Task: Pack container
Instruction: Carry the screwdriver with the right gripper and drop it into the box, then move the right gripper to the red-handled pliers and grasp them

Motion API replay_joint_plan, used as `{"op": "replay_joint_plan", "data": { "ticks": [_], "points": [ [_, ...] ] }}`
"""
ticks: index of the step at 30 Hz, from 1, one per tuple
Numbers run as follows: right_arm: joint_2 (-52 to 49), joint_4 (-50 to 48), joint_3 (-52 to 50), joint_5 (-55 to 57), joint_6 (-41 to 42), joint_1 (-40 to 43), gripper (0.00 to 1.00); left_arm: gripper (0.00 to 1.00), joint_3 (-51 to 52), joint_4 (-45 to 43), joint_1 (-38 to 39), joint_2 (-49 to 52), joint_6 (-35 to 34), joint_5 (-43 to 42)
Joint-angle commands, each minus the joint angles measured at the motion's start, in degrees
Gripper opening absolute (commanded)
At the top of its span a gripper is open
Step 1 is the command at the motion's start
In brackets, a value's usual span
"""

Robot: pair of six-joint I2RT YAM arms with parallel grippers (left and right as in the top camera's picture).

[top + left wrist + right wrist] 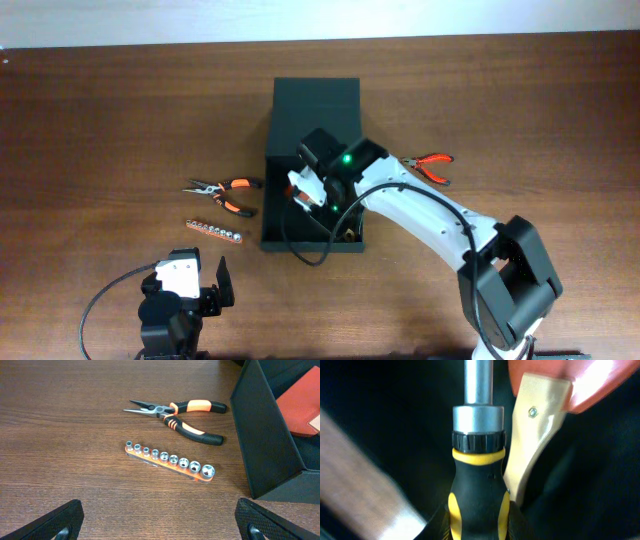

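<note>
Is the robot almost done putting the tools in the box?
Not yet. Done: a red tool with a pale handle is already in the container. In hand: the right arm holds a yellow-black screwdriver over the open box. Left: the long-nose pliers, the socket strip and the small pliers lie on the table, and the left fingers are wide open, empty.

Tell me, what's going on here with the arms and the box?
The right gripper is over the open container, shut on a screwdriver that hangs inside it beside an orange tool with a pale handle. The left gripper is parked open, holding nothing. Long-nose pliers and a socket strip lie on the table left of the container; smaller pliers lie to its right.
</note>
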State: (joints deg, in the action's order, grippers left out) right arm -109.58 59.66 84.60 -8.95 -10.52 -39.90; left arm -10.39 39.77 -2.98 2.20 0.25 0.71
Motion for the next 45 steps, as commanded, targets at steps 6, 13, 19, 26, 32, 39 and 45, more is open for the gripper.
{"op": "replay_joint_plan", "data": {
  "ticks": [6, 13, 19, 26, 32, 39, 45],
  "points": [
    [0.1, -4.7, -6.1, -0.3, -0.1, -0.2, 0.32, 0.99, 0.2, -0.1, 0.1, -0.5, 0.9, 0.2],
    [0.1, -6.0, -6.1, -0.3, 0.1, -0.2, 0.62, 0.99, 0.2, -0.1, 0.1, -0.5, 0.9, 0.2],
    [0.6, -5.3, -3.8, -0.3, 0.2, -0.2, 0.67, 0.99, 0.2, -0.1, 0.1, -0.5, 0.9, 0.2],
    [4.5, 1.5, 7.9, 1.8, 0.5, 0.2, 0.67, 0.99, 0.2, -0.1, 0.1, -0.5, 0.9, 0.2],
    [9.1, 7.2, 16.3, 18.4, 1.2, 5.4, 0.99, 0.99, 0.2, -0.1, 0.1, -0.5, 0.9, 0.2],
    [10.5, 8.6, 16.3, 28.3, 0.0, 17.7, 0.99, 0.99, 0.2, -0.1, 0.1, -0.5, 0.9, 0.2],
    [9.8, 9.3, 16.2, 9.6, -10.8, 31.0, 0.99, 0.99, 0.2, -0.1, 0.1, -0.5, 0.9, 0.2]
  ]
}}
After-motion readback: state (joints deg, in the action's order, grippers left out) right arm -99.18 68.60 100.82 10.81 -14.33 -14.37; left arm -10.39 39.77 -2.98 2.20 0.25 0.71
